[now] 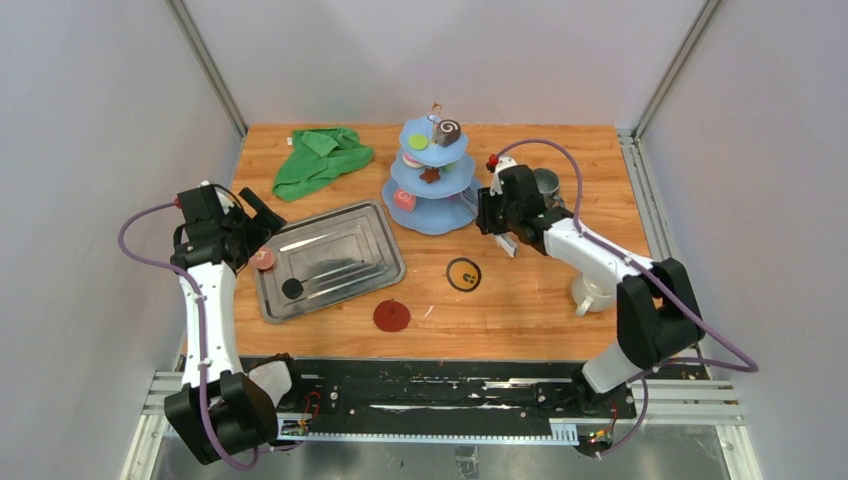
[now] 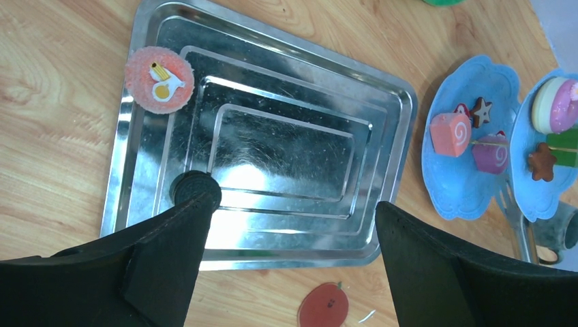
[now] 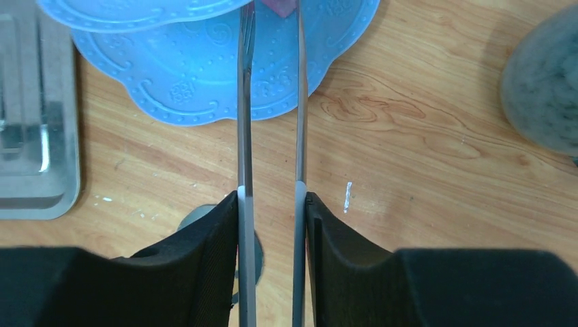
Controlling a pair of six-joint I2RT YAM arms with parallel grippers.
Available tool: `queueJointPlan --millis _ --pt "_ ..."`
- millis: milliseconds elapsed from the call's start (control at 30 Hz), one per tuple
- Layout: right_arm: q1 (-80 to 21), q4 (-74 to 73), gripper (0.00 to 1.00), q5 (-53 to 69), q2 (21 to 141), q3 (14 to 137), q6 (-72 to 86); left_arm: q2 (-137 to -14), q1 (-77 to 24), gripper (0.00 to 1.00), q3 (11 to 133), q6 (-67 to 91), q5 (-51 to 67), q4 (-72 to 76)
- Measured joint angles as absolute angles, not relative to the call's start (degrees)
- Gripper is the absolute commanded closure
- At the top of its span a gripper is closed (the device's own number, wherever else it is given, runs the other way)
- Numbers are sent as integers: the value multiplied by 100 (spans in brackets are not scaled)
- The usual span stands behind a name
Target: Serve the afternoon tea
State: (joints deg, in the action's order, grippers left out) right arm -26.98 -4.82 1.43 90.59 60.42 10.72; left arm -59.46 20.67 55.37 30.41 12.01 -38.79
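Note:
A blue tiered stand holds a brown swirl roll, a green disc, a brown star and a pink roll. My right gripper is shut on metal tongs whose tips reach over the stand's bottom plate; a pink bit shows between the tips. My left gripper is open and empty above the steel tray's left end. A black disc and a pink disc lie on the tray. A grey-green mug and a white mug stand at the right.
A green cloth lies at the back left. A red apple-shaped disc and a black ring coaster lie on the wood in front of the stand. White walls close in both sides of the table.

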Motion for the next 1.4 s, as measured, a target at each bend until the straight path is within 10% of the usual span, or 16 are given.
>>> queueJointPlan --millis 600,1400 --pt "-3745 -893 68 543 7269 4696 1372 -5946 1664 6 5540 3020 954 -3918" --pt "-6154 -364 63 1208 10248 7424 882 -5859 1662 5 5706 2893 655 -4268"
